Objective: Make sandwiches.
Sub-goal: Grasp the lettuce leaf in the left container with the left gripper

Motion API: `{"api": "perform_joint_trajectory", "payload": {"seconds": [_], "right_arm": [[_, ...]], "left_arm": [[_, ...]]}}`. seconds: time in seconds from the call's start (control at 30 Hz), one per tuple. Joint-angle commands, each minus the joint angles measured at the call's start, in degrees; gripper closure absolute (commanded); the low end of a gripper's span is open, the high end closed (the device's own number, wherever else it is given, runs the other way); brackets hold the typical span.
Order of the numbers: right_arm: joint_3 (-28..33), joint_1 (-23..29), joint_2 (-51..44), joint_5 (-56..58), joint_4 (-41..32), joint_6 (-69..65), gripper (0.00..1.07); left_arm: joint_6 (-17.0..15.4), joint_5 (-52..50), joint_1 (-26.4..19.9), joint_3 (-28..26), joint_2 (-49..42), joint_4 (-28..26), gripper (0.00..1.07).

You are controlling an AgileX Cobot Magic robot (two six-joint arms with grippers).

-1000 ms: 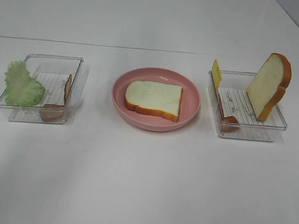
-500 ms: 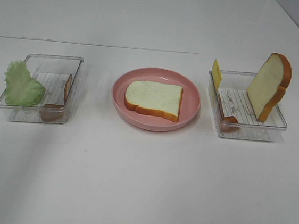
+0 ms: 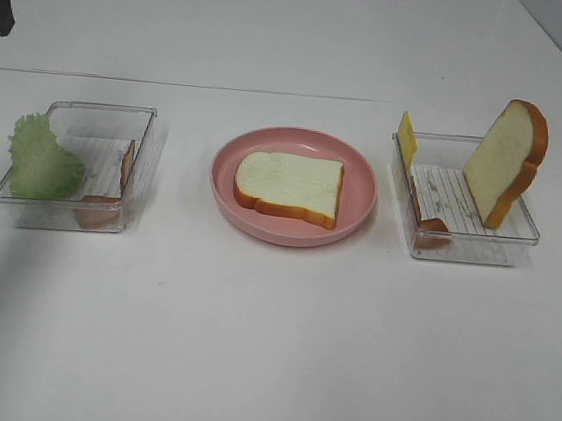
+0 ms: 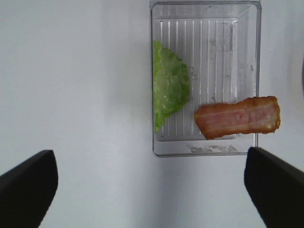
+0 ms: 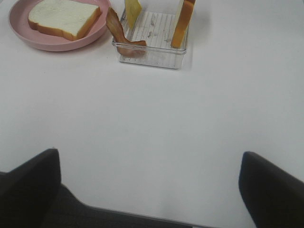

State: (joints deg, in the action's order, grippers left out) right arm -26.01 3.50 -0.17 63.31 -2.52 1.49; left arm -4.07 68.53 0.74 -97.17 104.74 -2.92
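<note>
**Both grippers wide and empty, one bread slice laid**

The left gripper, fingers spread wide and holding nothing, hangs just short of the left tray. Ahead of it the lettuce leans on the tray wall, its long axis pointing away from the gripper, while a bacon strip lies crosswise. In the high view this tray sits at centre left. The first bread slice lies flat on the pink plate at centre frame. The right gripper, equally wide and empty, is well back from the right tray at centre right. The left arm looks nearer the lettuce.
</note>
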Motion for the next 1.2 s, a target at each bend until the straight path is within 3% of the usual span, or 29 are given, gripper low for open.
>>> {"api": "perform_joint_trajectory", "payload": {"seconds": [0.03, 0.3, 0.63, 1.2], "right_arm": [[-0.29, -0.17, -2.06, 0.17, -0.17, 0.06, 0.09], [-0.29, -0.17, -2.06, 0.17, -0.17, 0.06, 0.09], [-0.29, -0.17, -2.06, 0.17, -0.17, 0.06, 0.09], [-0.29, -0.17, -2.06, 0.17, -0.17, 0.06, 0.09]], "left_arm": [[0.80, -5.56, -0.11, 2.64, -0.17, -1.38, 0.06], [2.81, -6.19, -0.11, 2.64, 4.13, -1.83, 0.06], [6.47, -10.31, -0.11, 2.58, 14.32, -9.34, 0.06], [7.68, -13.75, -0.11, 2.58, 20.00, -8.25, 0.08]]}}
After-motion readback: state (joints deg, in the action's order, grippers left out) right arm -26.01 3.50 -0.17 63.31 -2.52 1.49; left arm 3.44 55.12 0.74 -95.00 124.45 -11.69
